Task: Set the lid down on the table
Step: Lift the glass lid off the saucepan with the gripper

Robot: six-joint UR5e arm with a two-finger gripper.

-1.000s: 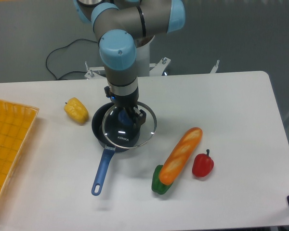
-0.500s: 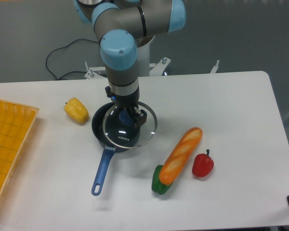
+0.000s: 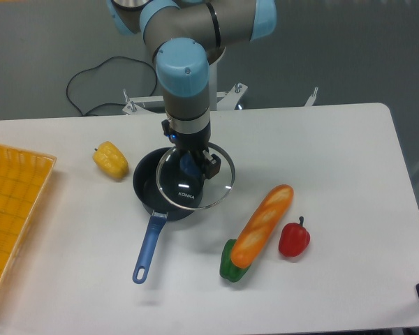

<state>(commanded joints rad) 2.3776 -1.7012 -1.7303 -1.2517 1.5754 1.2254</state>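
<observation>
The round glass lid (image 3: 209,192) with a thin metal rim hangs from my gripper (image 3: 191,166), which is shut on its small blue centre knob. The lid is lifted a little above the dark saucepan (image 3: 146,187) and overlaps its right side, reaching past the pan's right rim. The saucepan's blue handle (image 3: 146,248) points toward the front. The saucepan stands left of centre on the white table (image 3: 335,153). The knob is partly hidden behind the fingertips.
A yellow pepper (image 3: 110,160) lies left of the pan. A bread loaf (image 3: 262,225) rests on a green pepper (image 3: 230,268) to the front right, with a red pepper (image 3: 294,239) beside it. A yellow mesh tray (image 3: 10,209) sits at the left edge.
The gripper with the lid has moved to the right and slightly up, off the pan's centre. The saucepan has stayed in place.
</observation>
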